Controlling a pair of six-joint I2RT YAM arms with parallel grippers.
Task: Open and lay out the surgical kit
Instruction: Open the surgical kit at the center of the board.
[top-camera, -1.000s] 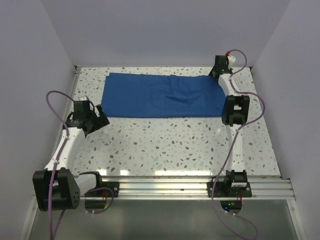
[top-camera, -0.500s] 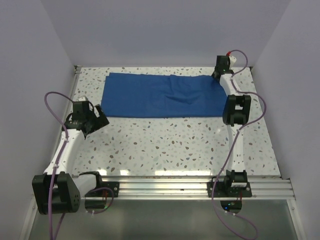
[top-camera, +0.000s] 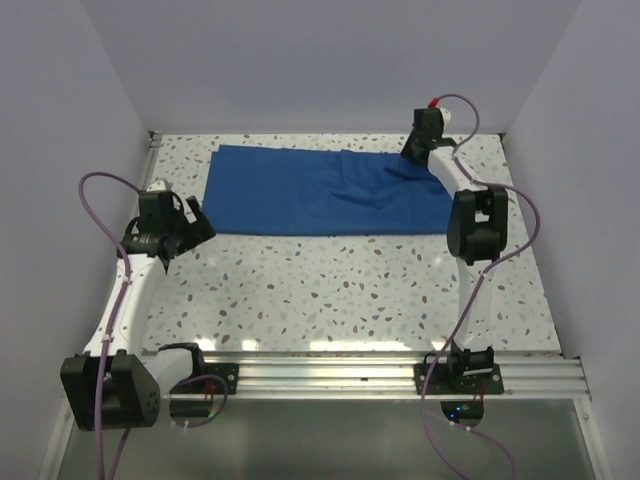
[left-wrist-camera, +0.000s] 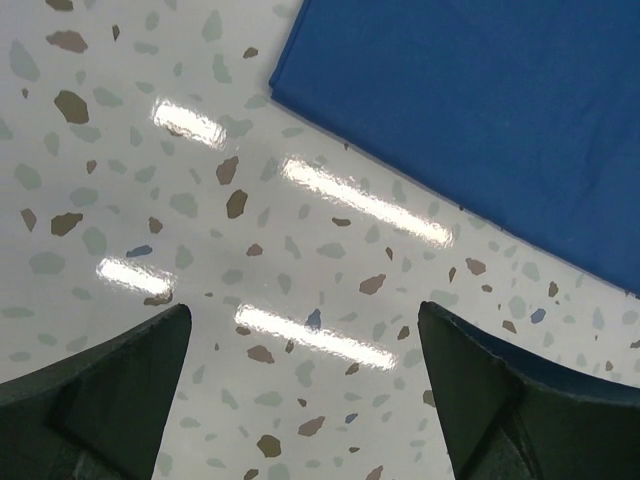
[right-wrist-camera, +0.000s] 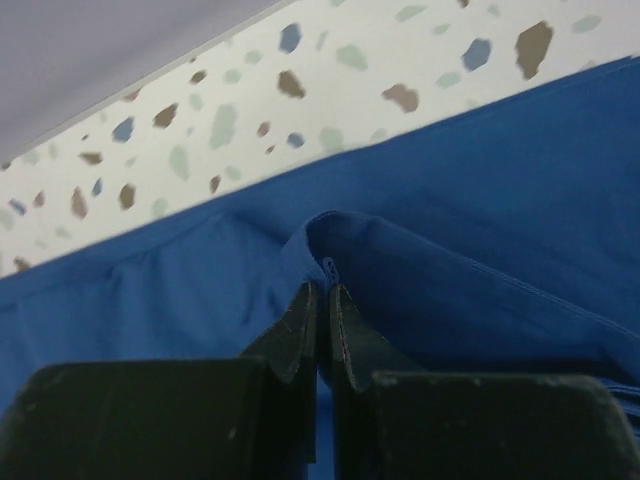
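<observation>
The surgical kit shows as a royal-blue cloth wrap (top-camera: 320, 190), folded into a long rectangle across the back of the speckled table. My right gripper (top-camera: 412, 152) is near the right end of the wrap's back edge, shut on a pinched ridge of the blue cloth (right-wrist-camera: 480, 230). In the right wrist view the right gripper (right-wrist-camera: 322, 290) has fabric bunched at its tips. My left gripper (top-camera: 195, 225) hovers open just off the wrap's near left corner. In the left wrist view the left gripper (left-wrist-camera: 300, 350) has only bare table between its fingers, with the cloth corner (left-wrist-camera: 480, 110) beyond.
Pale walls close in the table on the left, back and right. The back wall runs right behind the right gripper. The speckled tabletop (top-camera: 340, 285) lies in front of the wrap, and a metal rail (top-camera: 380, 365) carrying the arm bases runs along the near edge.
The right gripper has shut on a fold near the cloth's back edge and drawn it slightly left, rumpling the fabric. The left arm has risen a little, still open.
</observation>
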